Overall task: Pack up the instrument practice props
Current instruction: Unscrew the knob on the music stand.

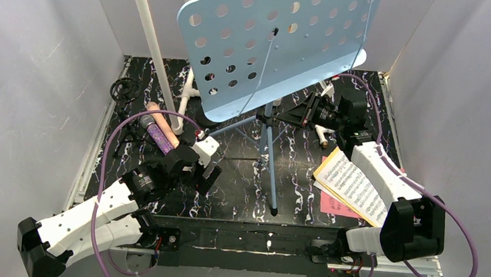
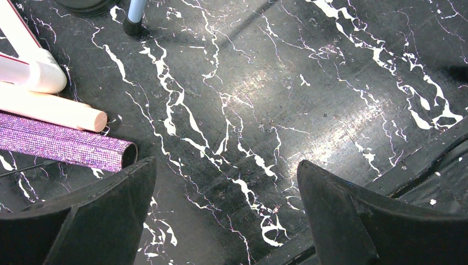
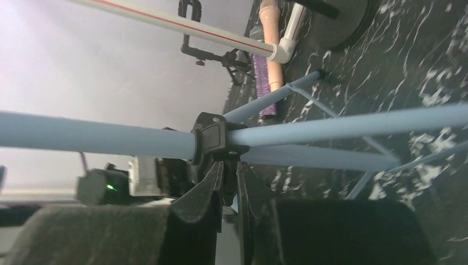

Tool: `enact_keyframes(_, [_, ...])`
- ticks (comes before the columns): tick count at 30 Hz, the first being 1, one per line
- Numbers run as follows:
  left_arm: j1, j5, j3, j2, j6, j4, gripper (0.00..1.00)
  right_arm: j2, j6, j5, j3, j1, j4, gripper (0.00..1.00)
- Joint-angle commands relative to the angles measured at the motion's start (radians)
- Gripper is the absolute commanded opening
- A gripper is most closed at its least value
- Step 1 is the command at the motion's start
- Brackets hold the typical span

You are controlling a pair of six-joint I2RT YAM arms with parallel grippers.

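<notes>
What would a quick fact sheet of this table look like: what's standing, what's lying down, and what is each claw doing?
Standing: blue rack on its stand, centre of the table
Lying, left side: purple mic and pink mic, side by side
Lying, right side: sheet music, white sheets over a pink page
Left claw: open, empty, over bare table beside the mics' ends
Right claw: closed on the stand's black collar
</notes>
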Motion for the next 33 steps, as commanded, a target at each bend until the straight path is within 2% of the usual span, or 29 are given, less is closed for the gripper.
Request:
enact_keyframes(1, [0.004,0.007,0.021,-0.009,0.006,-0.011,0.98,0.01,-0.368,-0.021,0.055,0.017,0.024,0.03])
enact_keyframes(6, [0.004,0.005,0.021,-0.008,0.005,-0.011,0.98,0.015,-0.706,-0.059,0.105,0.06,-0.039,0.03])
enact_keyframes(7, [0.003,0.004,0.019,-0.008,0.006,-0.011,0.98,0.014,-0.765,-0.062,0.114,0.062,-0.062,0.07])
enact_keyframes(11, [0.004,0.017,0.02,-0.01,0.006,-0.01,0.98,0.006,-0.833,-0.088,0.131,0.055,-0.122,0.4])
enact_keyframes(17, [0.003,0.144,0.008,-0.035,0.018,0.031,0.98,-0.082,-0.881,-0.231,0.019,-0.023,-0.057,0.62])
enact_keyframes(22, [0.004,0.261,-0.039,-0.086,-0.039,0.149,0.98,-0.151,-1.021,-0.383,-0.062,-0.12,-0.066,0.69])
enact_keyframes(26, [0.004,0.347,-0.12,-0.083,-0.223,0.338,0.98,-0.208,-1.288,-0.378,-0.117,-0.145,-0.194,0.73])
enact_keyframes(30, [-0.01,0.328,-0.181,-0.024,-0.46,0.541,0.98,-0.236,-1.474,-0.394,-0.178,-0.15,-0.246,0.76])
enact_keyframes(33, [-0.064,0.244,-0.17,0.046,-0.504,0.598,0.98,-0.242,-1.586,-0.421,-0.207,-0.155,-0.311,0.78])
